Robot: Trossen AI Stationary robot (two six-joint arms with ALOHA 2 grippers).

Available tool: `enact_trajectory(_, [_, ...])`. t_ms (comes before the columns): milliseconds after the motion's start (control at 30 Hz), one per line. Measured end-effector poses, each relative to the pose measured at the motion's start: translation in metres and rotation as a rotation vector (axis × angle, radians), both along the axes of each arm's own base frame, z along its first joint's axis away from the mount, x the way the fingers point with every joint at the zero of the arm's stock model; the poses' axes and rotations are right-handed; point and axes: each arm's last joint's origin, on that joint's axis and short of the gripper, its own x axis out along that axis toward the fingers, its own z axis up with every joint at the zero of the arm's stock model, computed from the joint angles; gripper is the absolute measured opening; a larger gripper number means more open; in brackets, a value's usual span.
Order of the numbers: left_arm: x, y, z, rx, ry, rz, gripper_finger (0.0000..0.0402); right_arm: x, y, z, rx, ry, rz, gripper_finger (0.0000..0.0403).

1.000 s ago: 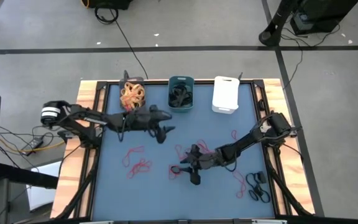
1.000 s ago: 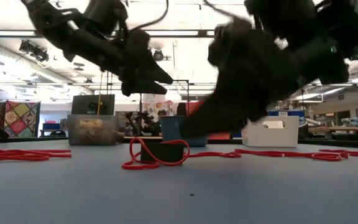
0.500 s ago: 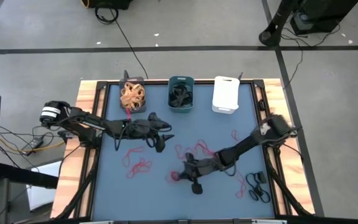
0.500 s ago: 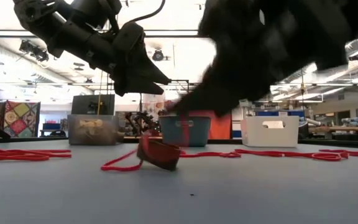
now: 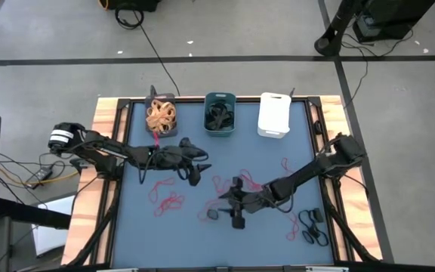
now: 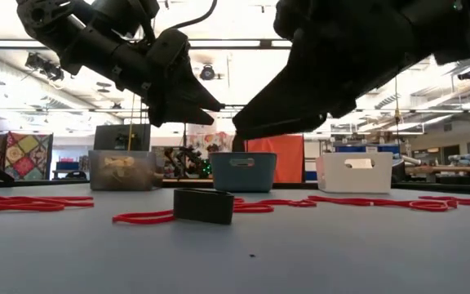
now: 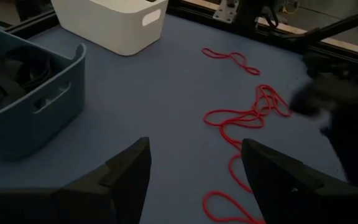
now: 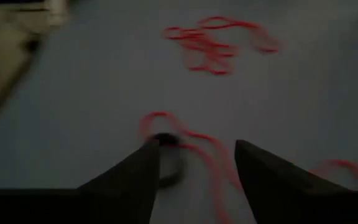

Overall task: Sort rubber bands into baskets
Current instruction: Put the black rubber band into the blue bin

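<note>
- I am seeing the right gripper (image 5: 232, 210) hovering low over the middle of the blue worktop (image 5: 134, 227), its jaws standing apart and holding nothing.
- Just in front of those jaws a wide black band (image 6: 204, 206) is lying on the worktop, resting against a red rubber band (image 6: 145, 217); in the right wrist view the same black band (image 8: 165, 155) is sitting between the finger tips with red loops around it.
- I am holding the left gripper (image 5: 195, 168) above the worktop just in front of the baskets, jaws apart and empty; its wrist view is looking over more red bands (image 7: 248, 115).
- Other red bands (image 5: 168, 201) are lying scattered left of centre, and black bands (image 5: 313, 230) are sitting near the right front corner.
- At the far edge the dark grey basket (image 5: 160, 115) is holding tan bands, the teal basket (image 5: 220, 113) is holding black ones, and the white basket (image 5: 274, 115) is standing on the right.
</note>
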Motion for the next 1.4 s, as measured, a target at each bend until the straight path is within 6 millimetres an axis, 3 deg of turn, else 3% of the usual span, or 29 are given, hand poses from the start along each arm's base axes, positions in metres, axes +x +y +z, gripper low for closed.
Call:
enact_trajectory(167, [0.000,0.000,0.000,0.000,-0.004,0.005,0.0252,0.007,0.006,-0.023,0.020,0.014,0.183,0.0223])
enact_trajectory(400, [0.000,0.000,0.000,-0.003,0.003,0.006,0.0252,0.013,0.001,-0.039,-0.055,-0.001,0.211,0.0227])
enact_trajectory(767, [0.000,0.000,-0.001,-0.004,0.005,0.006,0.0252,0.015,0.000,-0.042,-0.027,-0.021,0.271,0.0295])
enact_trajectory(933, [0.000,-0.001,-0.001,-0.006,0.009,0.001,0.0252,0.019,-0.005,-0.047,-0.014,-0.022,0.251,0.0302])
enact_trajectory(1200, [0.000,-0.008,-0.003,-0.005,0.021,-0.022,0.0252,0.030,-0.006,-0.062,-0.022,0.007,0.267,0.0262])
enact_trajectory(1400, [-0.001,-0.014,-0.005,-0.003,0.037,-0.045,0.0252,0.031,-0.004,-0.061,-0.019,0.011,0.269,0.0173])
